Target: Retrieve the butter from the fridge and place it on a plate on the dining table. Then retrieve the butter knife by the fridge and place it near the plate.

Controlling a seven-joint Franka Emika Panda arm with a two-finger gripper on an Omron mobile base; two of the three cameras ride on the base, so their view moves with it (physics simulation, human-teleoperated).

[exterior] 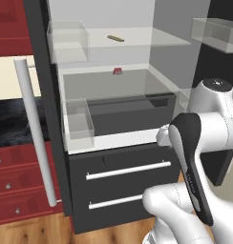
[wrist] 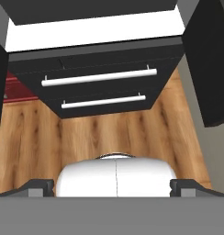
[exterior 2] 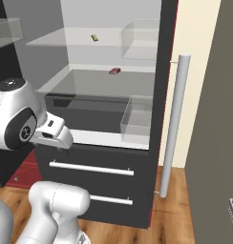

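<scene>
1. Nearest, the gripper (wrist: 112, 187) points down at the wood floor (wrist: 109, 133) in front of the fridge (exterior: 123, 181). In the hand view its two dark finger tips stand wide apart with nothing between them, so the hand is spread and carries nothing.
2. Beyond it are the fridge's two dark drawers (wrist: 102, 89), both closed, each with a pale bar handle.
3. Above them the fridge stands open, its doors swung out to either side.
4. On a middle glass shelf lies a tiny red item (exterior: 117, 71), which is not the target.
5. Farthest and highest, the butter (exterior: 115, 38) lies on the upper glass shelf (exterior: 137, 37), near its middle, untouched.
6. Judged from this, only the door opening is done. The reach, the grasp, the trip to the plate and the whole knife step are left.
</scene>
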